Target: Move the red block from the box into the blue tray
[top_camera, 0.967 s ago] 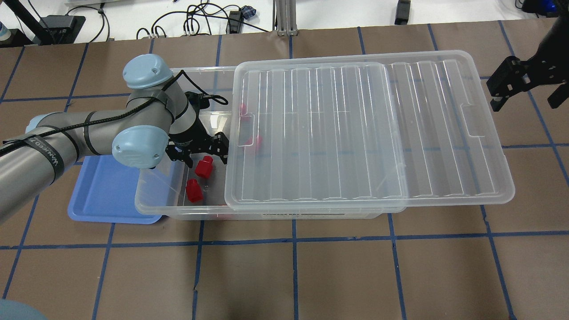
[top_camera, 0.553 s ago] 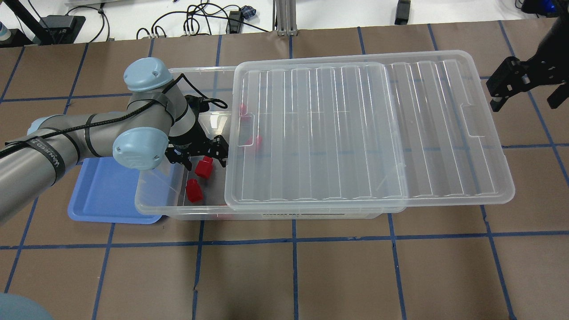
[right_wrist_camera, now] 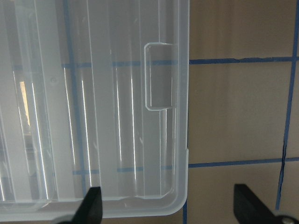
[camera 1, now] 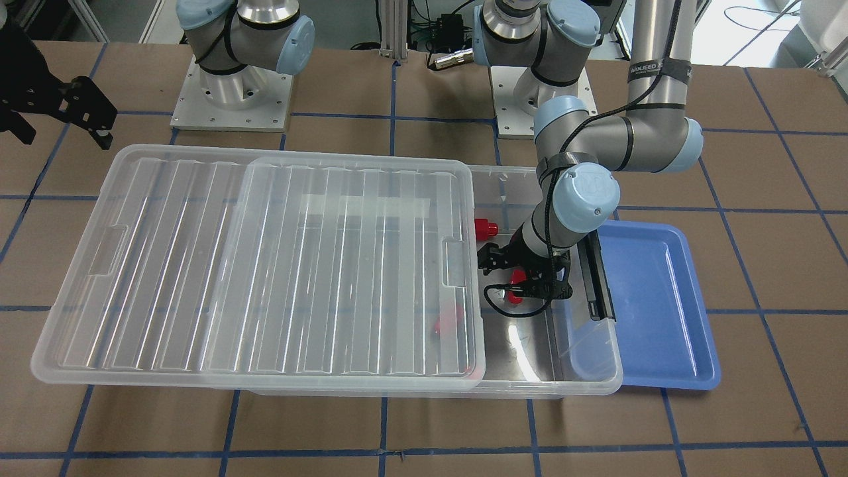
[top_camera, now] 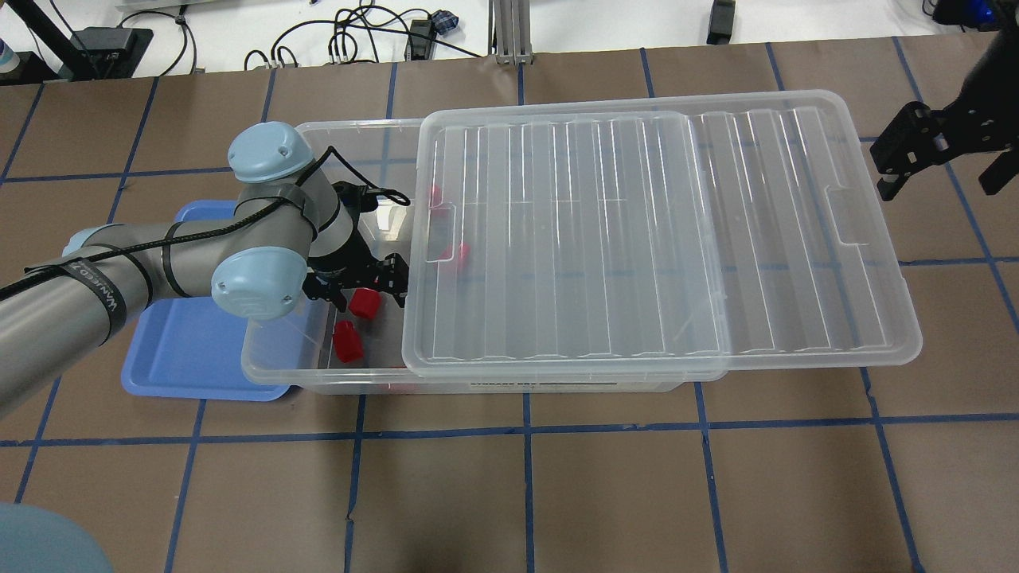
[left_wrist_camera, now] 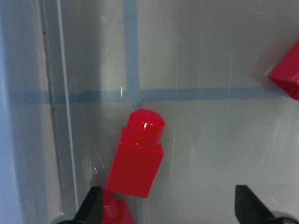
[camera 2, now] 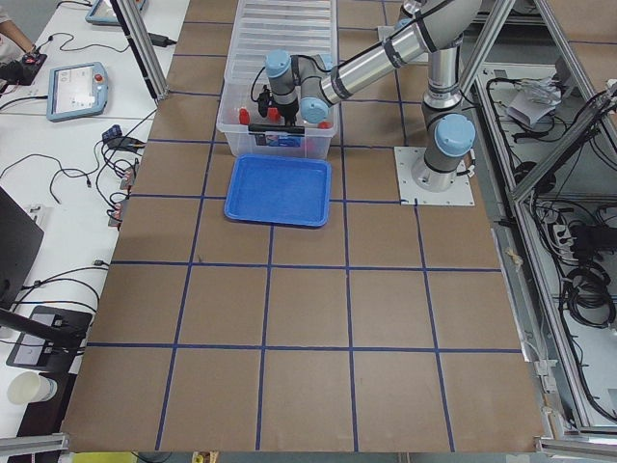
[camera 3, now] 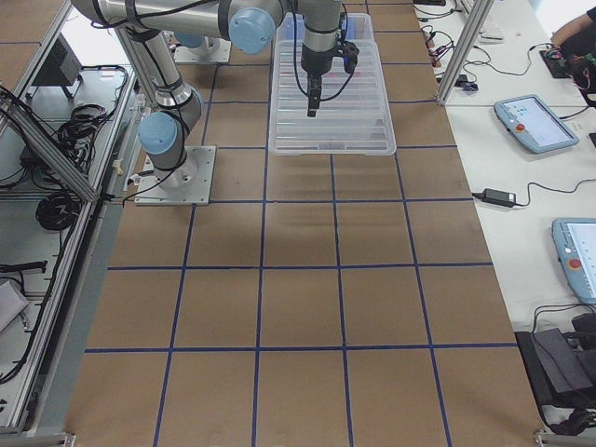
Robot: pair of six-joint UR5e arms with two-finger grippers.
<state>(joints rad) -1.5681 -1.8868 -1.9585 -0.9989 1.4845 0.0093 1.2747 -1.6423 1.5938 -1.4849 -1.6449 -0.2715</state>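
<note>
Open room: the lid (top_camera: 637, 239) sits shifted toward the robot's right and overhangs that end of the box (top_camera: 279, 354). Only a narrow strip at the left end is uncovered, bounded by the lid's edge, the end wall and the two long walls. The left gripper (left_wrist_camera: 170, 211) is down inside this strip, jaws spread wide, nothing held. One finger is close to the lid's edge.

The red block (left_wrist_camera: 138, 158) lies on the box floor below the jaws. Its stub points away from the robot, and it lies nearer the finger on the end-wall side.

Around: a second red block (top_camera: 347, 342) lies just beside it, toward the robot-side wall. Two more show through the lid. A black latch bar (camera 1: 599, 278) runs along the end wall.

The blue tray (top_camera: 183, 358) sits on the table (top_camera: 637, 493) just beside the box's left end, partly under the left forearm. The right gripper (right_wrist_camera: 170, 211) hangs beyond the lid's far end — wide open, gripping nothing.
</note>
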